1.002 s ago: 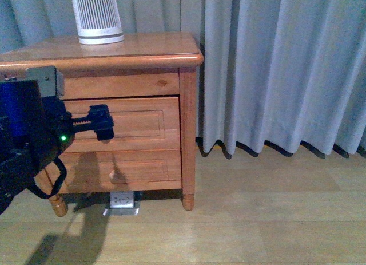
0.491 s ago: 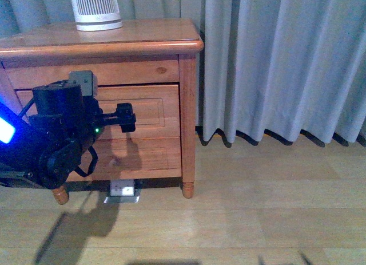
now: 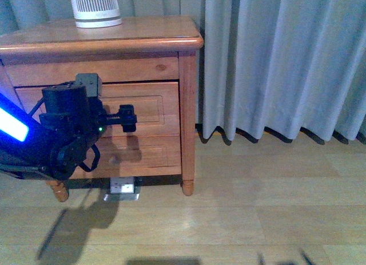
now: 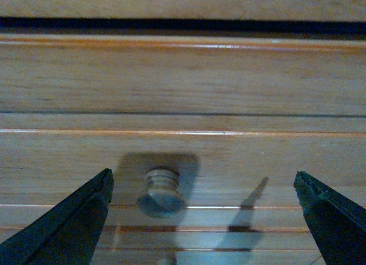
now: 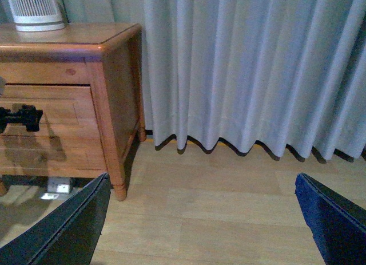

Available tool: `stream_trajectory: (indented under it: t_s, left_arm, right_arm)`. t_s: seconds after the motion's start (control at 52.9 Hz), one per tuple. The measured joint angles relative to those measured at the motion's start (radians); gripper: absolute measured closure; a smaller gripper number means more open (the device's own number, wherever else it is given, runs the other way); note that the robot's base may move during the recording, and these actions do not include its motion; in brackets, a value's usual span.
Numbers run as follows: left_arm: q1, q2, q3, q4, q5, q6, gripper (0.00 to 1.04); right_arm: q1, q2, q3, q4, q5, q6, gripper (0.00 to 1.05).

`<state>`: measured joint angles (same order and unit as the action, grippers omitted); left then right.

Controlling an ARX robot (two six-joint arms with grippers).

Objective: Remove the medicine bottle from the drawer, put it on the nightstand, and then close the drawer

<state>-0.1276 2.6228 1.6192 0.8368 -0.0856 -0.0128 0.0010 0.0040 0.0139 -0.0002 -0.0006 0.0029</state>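
The nightstand (image 3: 143, 43) stands at the left, and its upper drawer (image 3: 157, 102) looks shut. My left gripper (image 3: 127, 117) is open right in front of that drawer's panel. In the left wrist view the drawer's round wooden knob (image 4: 162, 192) lies between the spread fingers (image 4: 63, 225), nearer one of them and touching neither. My right gripper (image 5: 200, 219) hangs open over bare floor, to the right of the nightstand (image 5: 108, 64). The medicine bottle is out of view.
A tall white ribbed device (image 3: 94, 7) stands on the nightstand's top at the back. A white power strip (image 3: 123, 188) lies on the floor under the cabinet. Grey curtains (image 3: 274, 64) hang to the right over wooden floor (image 3: 257, 208).
My left arm has swung right across the drawer front, the gripper settling near the panel's middle. Over the last half second it has hardly moved.
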Motion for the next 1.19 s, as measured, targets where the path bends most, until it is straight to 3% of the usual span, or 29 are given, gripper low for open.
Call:
stream_trajectory:
  t_s: [0.321,0.397,0.491,0.737,0.756,0.813,1.191]
  left_arm:
    - [0.010,0.020,0.052,-0.067,-0.005,-0.001,0.07]
    - [0.011,0.025,0.058,-0.079,-0.003,-0.002,0.14]
    - [0.013,0.030,0.060,-0.079,-0.003,-0.002,0.13]
    - [0.013,0.031,0.062,-0.081,-0.005,0.000,0.50]
    - [0.013,0.031,0.068,-0.098,-0.016,0.002,0.67]
    - [0.015,0.031,0.069,-0.104,-0.014,0.003,0.76]
    - [0.012,0.022,0.033,-0.053,-0.030,0.016,0.79]
  right_arm:
    - [0.000,0.000,0.000,0.000,0.000,0.000,0.07]
    - [0.000,0.000,0.000,0.000,0.000,0.000,0.07]
    - [0.000,0.000,0.000,0.000,0.000,0.000,0.07]
    - [0.000,0.000,0.000,0.000,0.000,0.000,0.07]
    - [0.000,0.000,0.000,0.000,0.000,0.000,0.07]
    - [0.000,0.000,0.000,0.000,0.000,0.000,0.07]
    - [0.000,0.000,0.000,0.000,0.000,0.000,0.07]
